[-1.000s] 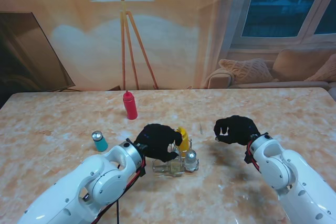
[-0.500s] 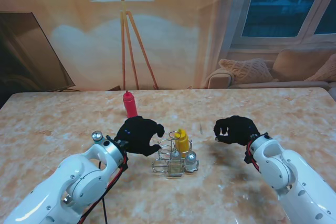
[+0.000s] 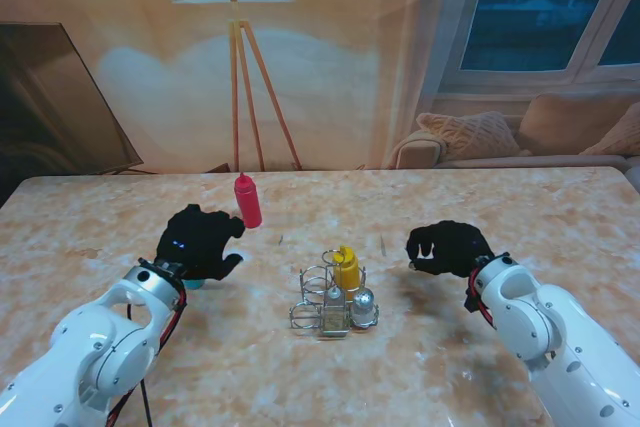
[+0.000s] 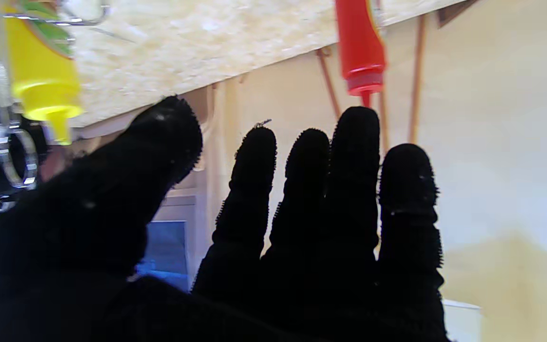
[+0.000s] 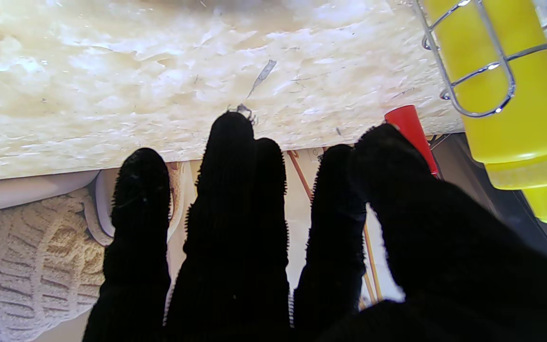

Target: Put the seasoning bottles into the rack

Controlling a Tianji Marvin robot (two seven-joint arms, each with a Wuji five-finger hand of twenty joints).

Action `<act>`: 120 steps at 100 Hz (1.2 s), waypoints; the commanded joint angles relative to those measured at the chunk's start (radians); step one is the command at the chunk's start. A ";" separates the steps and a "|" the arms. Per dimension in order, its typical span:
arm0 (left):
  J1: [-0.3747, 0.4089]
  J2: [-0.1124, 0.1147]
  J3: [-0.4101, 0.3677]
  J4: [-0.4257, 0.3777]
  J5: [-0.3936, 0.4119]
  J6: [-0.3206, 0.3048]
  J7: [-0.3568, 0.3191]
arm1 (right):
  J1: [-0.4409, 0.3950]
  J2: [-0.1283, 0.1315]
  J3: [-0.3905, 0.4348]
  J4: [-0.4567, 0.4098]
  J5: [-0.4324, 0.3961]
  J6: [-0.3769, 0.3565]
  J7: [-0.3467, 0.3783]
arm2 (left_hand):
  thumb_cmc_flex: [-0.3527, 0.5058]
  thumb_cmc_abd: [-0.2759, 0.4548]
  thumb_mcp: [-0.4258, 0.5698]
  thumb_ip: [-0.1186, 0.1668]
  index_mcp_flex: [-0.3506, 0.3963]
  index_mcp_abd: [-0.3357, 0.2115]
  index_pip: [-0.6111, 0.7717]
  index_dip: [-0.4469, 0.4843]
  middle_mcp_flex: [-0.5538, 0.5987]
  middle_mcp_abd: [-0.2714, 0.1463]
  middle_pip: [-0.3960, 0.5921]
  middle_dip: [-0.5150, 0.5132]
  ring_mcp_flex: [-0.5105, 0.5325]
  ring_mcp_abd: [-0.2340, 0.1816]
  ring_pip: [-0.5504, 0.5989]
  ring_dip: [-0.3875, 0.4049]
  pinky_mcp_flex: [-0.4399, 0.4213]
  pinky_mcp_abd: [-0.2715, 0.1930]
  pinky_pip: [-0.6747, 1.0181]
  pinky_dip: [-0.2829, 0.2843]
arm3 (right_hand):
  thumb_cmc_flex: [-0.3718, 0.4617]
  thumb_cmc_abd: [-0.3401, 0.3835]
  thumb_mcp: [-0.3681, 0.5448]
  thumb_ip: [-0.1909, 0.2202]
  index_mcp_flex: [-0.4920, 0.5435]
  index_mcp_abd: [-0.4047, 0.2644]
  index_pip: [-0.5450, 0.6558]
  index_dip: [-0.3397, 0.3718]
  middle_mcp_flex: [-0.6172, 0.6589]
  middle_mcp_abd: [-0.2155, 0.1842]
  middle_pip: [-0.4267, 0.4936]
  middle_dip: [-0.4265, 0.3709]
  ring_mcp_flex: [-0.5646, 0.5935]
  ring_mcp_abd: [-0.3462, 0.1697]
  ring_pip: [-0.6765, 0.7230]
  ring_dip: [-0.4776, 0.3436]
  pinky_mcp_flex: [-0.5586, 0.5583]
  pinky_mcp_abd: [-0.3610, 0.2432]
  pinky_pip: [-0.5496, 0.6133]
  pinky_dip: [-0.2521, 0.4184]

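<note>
The wire rack (image 3: 312,299) stands mid-table with a yellow bottle (image 3: 347,267) and two silver-capped shakers (image 3: 365,299) in it. A red squeeze bottle (image 3: 247,200) stands upright farther from me, left of the rack. My left hand (image 3: 198,242) is open, its fingers spread, and it hovers over a small teal bottle (image 3: 191,284), which it mostly hides. Its wrist view shows the red bottle (image 4: 359,47) and the yellow bottle (image 4: 41,71) beyond the fingertips. My right hand (image 3: 447,247) hangs open and holds nothing, to the right of the rack. The yellow bottle (image 5: 506,95) shows in its wrist view.
The marble table (image 3: 500,207) stretches wide on all sides. Behind its far edge are a floor lamp (image 3: 232,7) and a sofa with cushions (image 3: 470,132).
My left hand has drawn away from the rack to the left and now covers the teal bottle. The yellow bottle stays in the rack. The right hand has not moved.
</note>
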 commanded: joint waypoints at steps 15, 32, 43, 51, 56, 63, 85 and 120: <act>0.020 -0.002 -0.055 0.067 0.008 0.074 0.071 | 0.000 -0.005 -0.009 0.005 0.001 0.010 0.020 | 0.036 -0.017 0.019 0.031 -0.005 0.007 -0.002 0.005 -0.035 0.011 -0.013 0.000 -0.042 0.023 -0.029 -0.019 -0.035 0.015 -0.027 -0.023 | 0.018 -0.015 0.013 -0.007 0.010 -0.026 0.012 -0.006 0.030 -0.020 0.002 0.024 0.013 -0.016 0.015 0.012 -0.006 -0.001 0.002 -0.003; 0.010 -0.005 -0.082 0.118 -0.015 0.104 0.089 | 0.004 -0.005 -0.014 0.008 0.003 0.017 0.023 | 0.046 -0.015 0.017 0.030 -0.013 0.016 -0.057 -0.019 -0.064 0.017 -0.046 -0.013 -0.084 0.034 -0.081 -0.043 -0.074 0.023 -0.084 -0.045 | 0.018 -0.015 0.013 -0.007 0.010 -0.026 0.012 -0.006 0.030 -0.019 0.001 0.024 0.013 -0.017 0.015 0.012 -0.005 -0.001 0.002 -0.003; -0.005 -0.009 -0.088 0.161 -0.052 0.107 0.110 | 0.005 -0.005 -0.015 0.008 0.003 0.018 0.024 | 0.066 -0.025 0.027 0.032 -0.010 0.014 -0.074 -0.025 -0.073 0.018 -0.059 -0.020 -0.102 0.039 -0.102 -0.056 -0.089 0.025 -0.105 -0.056 | 0.018 -0.014 0.013 -0.007 0.010 -0.025 0.013 -0.006 0.030 -0.020 0.002 0.024 0.013 -0.015 0.015 0.012 -0.006 0.000 0.002 -0.003; -0.010 -0.009 -0.092 0.181 -0.054 0.116 0.110 | 0.005 -0.005 -0.015 0.008 0.003 0.018 0.024 | 0.063 -0.020 0.021 0.031 -0.012 0.014 -0.090 -0.029 -0.083 0.022 -0.075 -0.032 -0.116 0.047 -0.131 -0.078 -0.099 0.028 -0.129 -0.076 | 0.018 -0.014 0.012 -0.007 0.009 -0.025 0.012 -0.006 0.029 -0.019 0.001 0.024 0.013 -0.016 0.015 0.012 -0.005 -0.001 0.002 -0.003; -0.014 -0.008 -0.095 0.194 -0.057 0.115 0.108 | 0.005 -0.005 -0.015 0.008 0.003 0.018 0.024 | 0.061 -0.022 0.022 0.031 -0.015 0.014 -0.105 -0.034 -0.094 0.024 -0.089 -0.042 -0.132 0.052 -0.151 -0.095 -0.110 0.032 -0.146 -0.091 | 0.018 -0.015 0.013 -0.007 0.009 -0.024 0.012 -0.006 0.029 -0.019 0.002 0.024 0.013 -0.017 0.015 0.012 -0.005 -0.001 0.002 -0.003; -0.018 -0.007 -0.102 0.206 -0.069 0.108 0.092 | 0.005 -0.005 -0.015 0.008 0.003 0.018 0.024 | 0.060 -0.020 0.018 0.032 -0.025 0.016 -0.138 -0.048 -0.121 0.031 -0.120 -0.064 -0.164 0.065 -0.189 -0.130 -0.130 0.035 -0.178 -0.119 | 0.018 -0.014 0.013 -0.007 0.010 -0.025 0.012 -0.006 0.029 -0.020 0.002 0.024 0.013 -0.016 0.015 0.012 -0.005 -0.001 0.002 -0.003; -0.041 0.003 -0.120 0.250 -0.099 0.054 0.004 | 0.013 -0.003 -0.019 0.016 0.004 0.016 0.031 | 0.036 -0.019 0.008 0.034 -0.084 0.008 -0.266 -0.104 -0.250 0.062 -0.224 -0.137 -0.298 0.103 -0.280 -0.227 -0.223 0.064 -0.261 -0.189 | 0.019 -0.015 0.013 -0.007 0.009 -0.024 0.012 -0.006 0.030 -0.020 0.002 0.025 0.014 -0.017 0.015 0.012 -0.005 -0.001 0.002 -0.003; -0.080 0.012 -0.116 0.310 -0.150 0.017 -0.080 | 0.018 -0.003 -0.024 0.020 0.007 0.018 0.034 | 0.025 -0.017 0.001 0.039 -0.188 -0.018 -0.356 -0.145 -0.371 0.073 -0.296 -0.182 -0.402 0.150 -0.311 -0.274 -0.288 0.083 -0.306 -0.218 | 0.016 -0.017 0.014 -0.008 0.010 -0.025 0.013 -0.006 0.028 -0.021 0.001 0.024 0.013 -0.018 0.015 0.012 -0.006 0.000 0.002 -0.003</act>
